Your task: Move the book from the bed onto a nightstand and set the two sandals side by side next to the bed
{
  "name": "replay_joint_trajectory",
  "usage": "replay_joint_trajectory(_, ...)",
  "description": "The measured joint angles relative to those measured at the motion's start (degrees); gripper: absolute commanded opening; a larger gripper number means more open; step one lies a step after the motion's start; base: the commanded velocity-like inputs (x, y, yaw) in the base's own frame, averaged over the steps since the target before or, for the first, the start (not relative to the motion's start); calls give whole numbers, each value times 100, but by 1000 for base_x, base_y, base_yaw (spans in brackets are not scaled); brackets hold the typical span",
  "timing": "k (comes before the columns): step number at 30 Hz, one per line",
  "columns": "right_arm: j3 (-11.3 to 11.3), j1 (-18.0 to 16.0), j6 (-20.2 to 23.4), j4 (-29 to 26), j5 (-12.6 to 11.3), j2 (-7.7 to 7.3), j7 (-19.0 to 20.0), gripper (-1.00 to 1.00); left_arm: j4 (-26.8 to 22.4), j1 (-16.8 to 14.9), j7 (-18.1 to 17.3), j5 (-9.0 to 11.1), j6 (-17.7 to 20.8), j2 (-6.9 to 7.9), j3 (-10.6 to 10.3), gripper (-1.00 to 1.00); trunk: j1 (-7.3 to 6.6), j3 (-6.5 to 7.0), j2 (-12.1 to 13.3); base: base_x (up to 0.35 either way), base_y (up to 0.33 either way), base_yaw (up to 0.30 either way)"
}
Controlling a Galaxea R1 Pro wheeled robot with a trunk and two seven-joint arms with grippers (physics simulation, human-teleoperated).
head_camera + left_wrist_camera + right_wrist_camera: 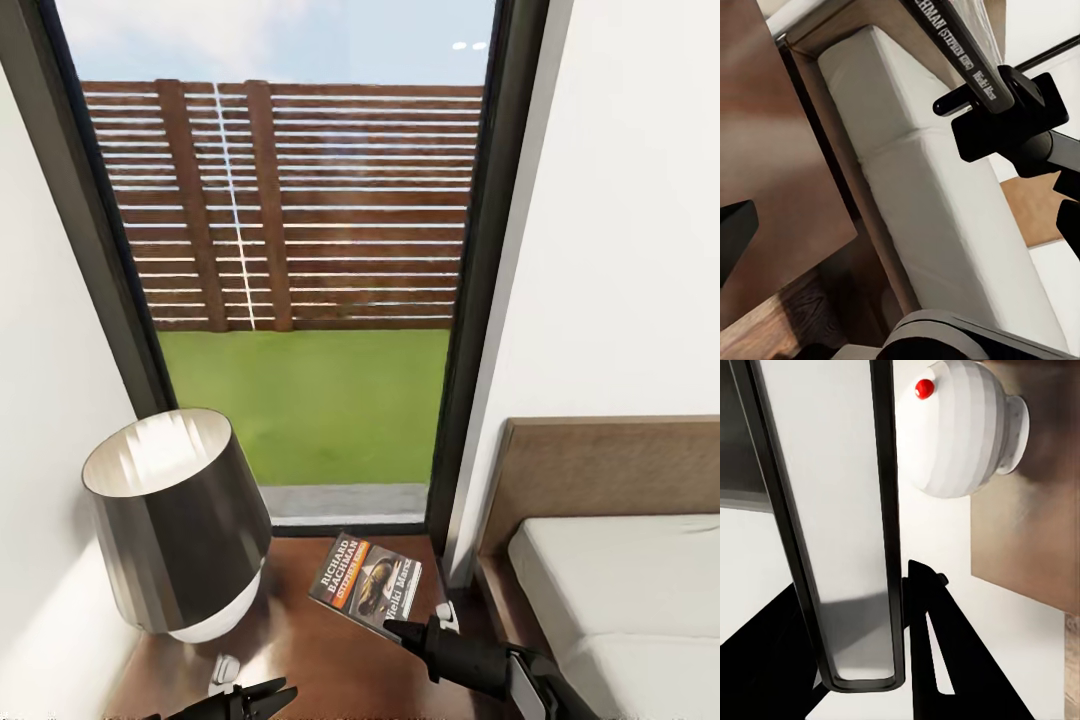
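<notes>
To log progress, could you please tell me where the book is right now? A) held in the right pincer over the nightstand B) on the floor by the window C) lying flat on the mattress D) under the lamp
A: the right pincer grips the book by its edge, above the nightstand beside the lamp.

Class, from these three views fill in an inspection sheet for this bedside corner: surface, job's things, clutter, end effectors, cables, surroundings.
Surface: glossy dark-brown wooden nightstand top, beside the bed.
Job's things: thin dark paperback book with an orange band, tilted over the nightstand, pinched at its lower corner; light-grey mattress bed.
Clutter: table lamp with dark flared shade and white base.
End effectors: right end effector shut on the book; left end effector open, empty.
Cables: nothing seen.
Surroundings: tall dark-framed window, slatted fence, grass, white walls.
</notes>
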Motion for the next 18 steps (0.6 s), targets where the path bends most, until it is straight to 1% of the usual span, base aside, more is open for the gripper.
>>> replay_joint_trajectory(18, 0, -2, 0, 1, 0, 6, -31, -100, 0, 0, 1, -1, 0, 0, -6, 100, 395, -323, -722, 0, 0, 0)
